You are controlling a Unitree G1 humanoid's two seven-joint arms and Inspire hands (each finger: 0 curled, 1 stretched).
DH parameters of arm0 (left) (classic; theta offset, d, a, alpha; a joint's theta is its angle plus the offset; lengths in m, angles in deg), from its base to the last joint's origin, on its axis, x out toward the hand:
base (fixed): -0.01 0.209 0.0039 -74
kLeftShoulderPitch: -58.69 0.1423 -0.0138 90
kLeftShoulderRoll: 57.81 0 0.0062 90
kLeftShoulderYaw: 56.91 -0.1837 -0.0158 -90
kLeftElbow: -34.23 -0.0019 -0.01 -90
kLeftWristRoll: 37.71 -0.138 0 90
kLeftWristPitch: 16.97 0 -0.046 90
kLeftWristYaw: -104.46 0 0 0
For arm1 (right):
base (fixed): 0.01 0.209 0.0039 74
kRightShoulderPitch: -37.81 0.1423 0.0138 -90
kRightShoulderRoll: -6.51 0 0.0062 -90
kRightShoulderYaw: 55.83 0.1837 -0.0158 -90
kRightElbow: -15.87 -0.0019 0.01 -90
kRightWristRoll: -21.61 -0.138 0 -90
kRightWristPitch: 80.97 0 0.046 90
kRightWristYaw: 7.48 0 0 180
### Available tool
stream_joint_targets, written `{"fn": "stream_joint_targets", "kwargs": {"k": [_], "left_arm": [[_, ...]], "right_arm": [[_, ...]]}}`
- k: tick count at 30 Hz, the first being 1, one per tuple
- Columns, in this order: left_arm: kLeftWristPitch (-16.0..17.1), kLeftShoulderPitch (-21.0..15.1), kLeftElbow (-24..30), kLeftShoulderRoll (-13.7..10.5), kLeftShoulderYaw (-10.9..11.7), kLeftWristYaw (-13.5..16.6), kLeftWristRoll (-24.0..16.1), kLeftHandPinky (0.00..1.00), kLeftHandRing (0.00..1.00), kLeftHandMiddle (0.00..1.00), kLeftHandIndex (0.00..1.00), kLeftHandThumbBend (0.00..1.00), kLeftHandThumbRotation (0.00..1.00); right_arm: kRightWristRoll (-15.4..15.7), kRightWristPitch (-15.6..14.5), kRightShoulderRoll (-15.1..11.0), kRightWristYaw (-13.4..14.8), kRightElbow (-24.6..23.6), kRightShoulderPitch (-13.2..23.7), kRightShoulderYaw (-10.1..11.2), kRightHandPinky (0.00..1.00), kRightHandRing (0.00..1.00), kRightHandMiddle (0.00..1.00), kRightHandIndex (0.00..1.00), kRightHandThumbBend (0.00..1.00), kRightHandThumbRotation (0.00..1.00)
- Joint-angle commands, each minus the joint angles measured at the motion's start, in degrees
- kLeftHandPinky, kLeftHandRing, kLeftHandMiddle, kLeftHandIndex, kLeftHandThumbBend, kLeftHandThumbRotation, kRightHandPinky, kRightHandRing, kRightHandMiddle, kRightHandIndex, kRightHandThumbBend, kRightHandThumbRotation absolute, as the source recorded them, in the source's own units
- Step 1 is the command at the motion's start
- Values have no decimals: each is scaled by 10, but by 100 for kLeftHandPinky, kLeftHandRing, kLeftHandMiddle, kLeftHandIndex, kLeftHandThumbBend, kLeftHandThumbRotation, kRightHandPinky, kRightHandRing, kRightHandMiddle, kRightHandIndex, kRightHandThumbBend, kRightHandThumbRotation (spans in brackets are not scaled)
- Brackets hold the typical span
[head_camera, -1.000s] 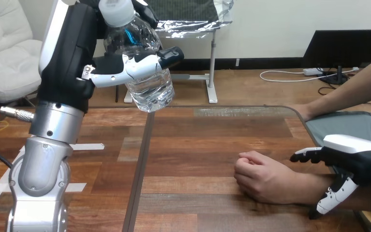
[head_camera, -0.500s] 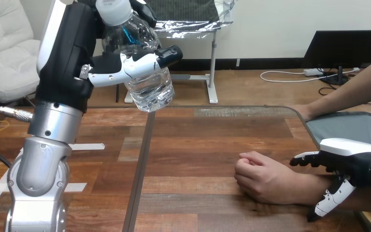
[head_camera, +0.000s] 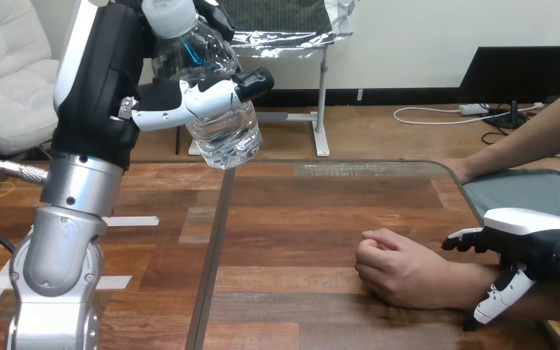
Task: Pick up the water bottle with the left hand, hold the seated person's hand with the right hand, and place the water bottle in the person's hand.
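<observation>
The water bottle is held tilted, high off the table at the view's upper left; the left hand clasps it, fingers wrapped across its middle and hiding part of it; the top of its white cap is cut by the upper edge, and a blue patch near its shoulder is too blurred to read. The right hand sits over the wrist behind the person's hand, a fist resting on the table; whether it grips cannot be told.

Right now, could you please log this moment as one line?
left hand: holds water bottle raised | right hand: open, over person's wrist | person's hand: fist on table
</observation>
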Motion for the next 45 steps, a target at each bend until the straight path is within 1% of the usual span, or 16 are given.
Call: {"fn": "stream_joint_targets", "kwargs": {"k": [1, 7, 14, 17, 26, 30, 35, 39, 45], "left_arm": [[16, -22, 5, -9, 9, 5, 5, 22, 27, 33, 36, 60, 0], [12, -22, 6, -7, 10, 1, 15, 22, 27, 33, 36, 59, 0], [8, -21, 7, -6, 10, 0, 24, 22, 27, 32, 36, 59, 0], [6, -20, 9, -7, 10, 1, 26, 22, 27, 32, 36, 59, 0], [7, -19, 9, -8, 11, 2, 30, 21, 27, 32, 36, 59, 0], [13, -18, 5, -8, 13, 3, 30, 21, 26, 32, 36, 60, 0], [13, -17, 5, -7, 14, 4, 30, 21, 27, 32, 36, 60, 0], [12, -17, 5, -4, 16, 7, 30, 21, 27, 33, 36, 60, 0], [16, -18, 4, -3, 18, 8, 32, 21, 27, 33, 36, 61, 0]], "right_arm": [[9, -10, 26, 7, 46, -10, -26, 69, 87, 89, 89, 100, 34], [13, -15, 32, 19, 64, -9, -34, 69, 87, 88, 88, 100, 33], [15, -22, 34, 29, 67, -13, -38, 68, 86, 87, 87, 100, 30], [16, -28, 35, 28, 71, -12, -42, 68, 86, 87, 87, 100, 29], [34, -21, 36, 48, 89, -8, -58, 68, 85, 85, 84, 100, 31], [43, -17, 35, 63, 92, -9, -64, 67, 84, 84, 83, 100, 31], [50, -26, 36, 65, 96, -7, -72, 65, 82, 83, 82, 100, 30], [61, -20, 37, 72, 105, -3, -82, 63, 81, 82, 80, 100, 29], [64, -12, 40, 79, 123, 2, -90, 59, 76, 79, 78, 100, 25]]}}
